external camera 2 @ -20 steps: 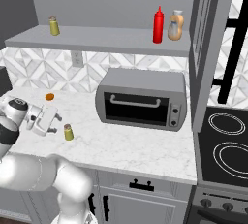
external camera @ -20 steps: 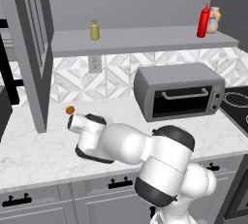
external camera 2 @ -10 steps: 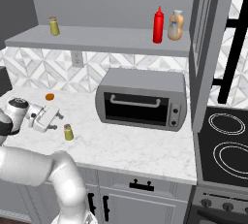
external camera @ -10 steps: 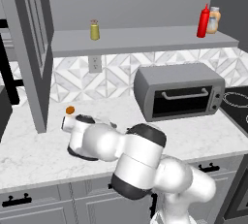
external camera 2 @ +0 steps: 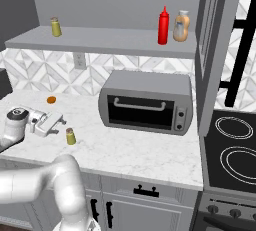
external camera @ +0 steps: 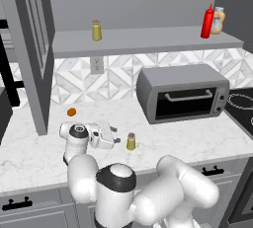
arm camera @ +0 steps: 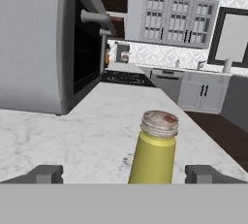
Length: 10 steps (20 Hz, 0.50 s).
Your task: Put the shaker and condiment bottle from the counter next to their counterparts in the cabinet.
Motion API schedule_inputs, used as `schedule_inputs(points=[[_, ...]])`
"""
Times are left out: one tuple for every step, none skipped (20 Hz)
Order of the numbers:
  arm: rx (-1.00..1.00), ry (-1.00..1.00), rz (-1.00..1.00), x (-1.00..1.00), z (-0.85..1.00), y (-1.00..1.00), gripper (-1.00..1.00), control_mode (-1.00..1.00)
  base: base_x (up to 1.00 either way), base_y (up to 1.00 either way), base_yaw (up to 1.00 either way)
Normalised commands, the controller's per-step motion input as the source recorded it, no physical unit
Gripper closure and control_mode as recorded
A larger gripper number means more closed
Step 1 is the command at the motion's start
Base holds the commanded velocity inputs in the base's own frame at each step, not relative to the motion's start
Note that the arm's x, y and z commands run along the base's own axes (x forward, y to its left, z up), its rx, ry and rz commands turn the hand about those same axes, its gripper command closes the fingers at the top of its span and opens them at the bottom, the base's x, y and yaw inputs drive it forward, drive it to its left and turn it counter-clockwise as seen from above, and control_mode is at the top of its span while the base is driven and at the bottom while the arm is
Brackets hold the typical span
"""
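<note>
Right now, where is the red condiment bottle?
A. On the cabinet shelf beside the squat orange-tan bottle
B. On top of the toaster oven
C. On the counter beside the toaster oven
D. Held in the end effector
A: the condiment bottle stands on the cabinet shelf beside the squat orange-tan bottle.

Grey toaster oven (external camera: 184,94) to my right, set against the tiled backsplash (external camera: 118,71). Small orange ball (external camera: 71,112) far left. Stove burners (external camera 2: 234,145) at far right.
</note>
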Motion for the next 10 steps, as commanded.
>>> schedule_inputs(points=[[0.0,0.0,0.0,0.0,0.0,-0.11,-1.0,-1.0,0.0,0.0,0.0],[0.0,0.0,0.0,0.0,0.0,-0.14,-1.0,-1.0,0.0,0.0,0.0],[0.0,0.0,0.0,0.0,0.0,-0.16,-1.0,-1.0,0.0,0.0,0.0],[0.0,0.0,0.0,0.0,0.0,-0.21,-1.0,-1.0,0.0,0.0,0.0],[0.0,0.0,0.0,-0.01,0.0,-0.25,-1.0,-1.0,0.0,0.0,0.0],[0.0,0.01,0.0,-0.09,0.0,-0.3,-1.0,-1.0,0.0,0.0,0.0],[0.0,0.02,0.0,-0.07,0.0,-0.31,-1.0,-1.0,0.0,0.0,0.0],[0.0,0.01,0.0,-0.1,0.0,-0.34,-1.0,-1.0,0.0,0.0,0.0],[0.0,0.01,0.0,-0.15,-0.01,-0.34,-1.0,-1.0,0.0,0.0,0.0],[-0.01,0.0,0.01,-0.16,-0.02,-0.34,-1.0,-1.0,0.0,0.0,0.0]])
